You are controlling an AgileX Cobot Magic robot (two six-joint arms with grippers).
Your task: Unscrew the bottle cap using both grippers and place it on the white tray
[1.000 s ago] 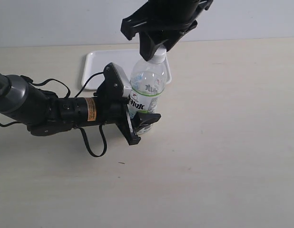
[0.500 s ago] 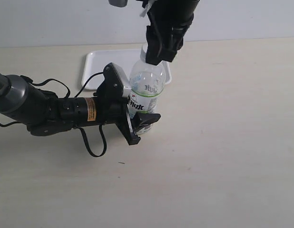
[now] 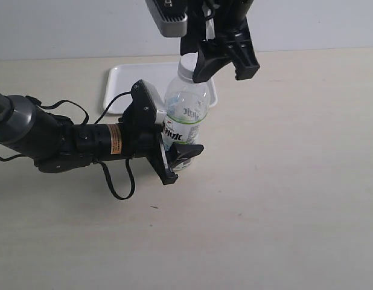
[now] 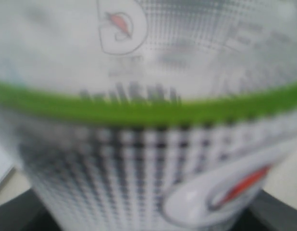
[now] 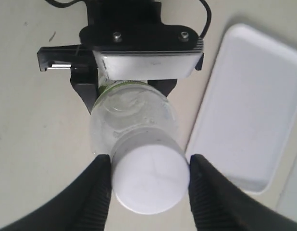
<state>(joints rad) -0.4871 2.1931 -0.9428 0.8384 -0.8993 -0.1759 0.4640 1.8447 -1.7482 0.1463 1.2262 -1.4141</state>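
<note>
The clear bottle [image 3: 185, 112] with its white-green label stands upright on the table, and its label [image 4: 148, 120] fills the left wrist view out of focus. My left gripper [image 3: 174, 154] reaches in from the left and is shut on the bottle's lower body. The white bottle cap [image 3: 187, 65] sits on the neck. My right gripper [image 3: 195, 65] comes down from above and is shut on the cap [image 5: 150, 178], one black finger [image 5: 98, 192] pressed to each side. The white tray [image 3: 123, 84] lies behind the bottle.
The left arm's grey body and looped cables [image 3: 117, 181] lie across the table's left side. The tray's rim [image 5: 206, 130] runs close beside the bottle. Bare beige table [image 3: 283, 181] spreads to the right and front.
The right gripper has turned about the cap over the last second, its wrist swinging round above the bottle. The left gripper and the bottle have stayed in place.
</note>
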